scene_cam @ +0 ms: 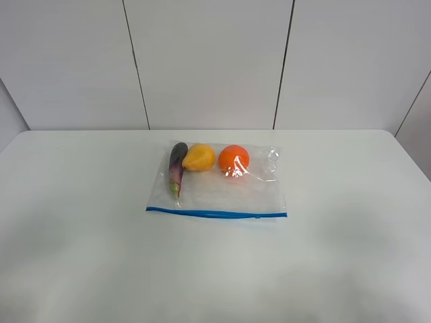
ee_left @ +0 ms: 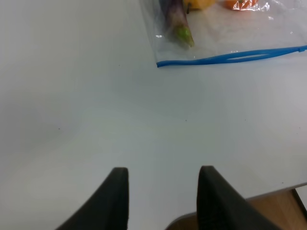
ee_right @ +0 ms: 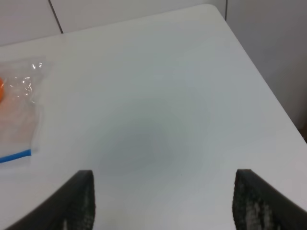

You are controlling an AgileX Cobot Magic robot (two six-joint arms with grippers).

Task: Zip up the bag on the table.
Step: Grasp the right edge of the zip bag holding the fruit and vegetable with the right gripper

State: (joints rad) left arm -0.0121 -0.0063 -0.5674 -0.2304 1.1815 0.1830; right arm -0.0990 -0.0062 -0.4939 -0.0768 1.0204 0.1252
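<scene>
Zipping appears unstarted: the bag (scene_cam: 222, 192) lies on the table (scene_cam: 81, 256); left pincer (ee_left: 163, 194) and right pincer (ee_right: 163, 199) stand wide, empty, apart from it.

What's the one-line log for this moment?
bag: flat on table | zipper strip: partly open | left gripper: open, off bag | right gripper: open, off bag

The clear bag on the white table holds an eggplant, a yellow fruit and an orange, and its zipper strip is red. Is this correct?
Not quite: the zipper strip is blue, not red, as the exterior high view shows. The rest holds: the clear bag on the white table holds an eggplant, a yellow fruit and an orange.
</scene>
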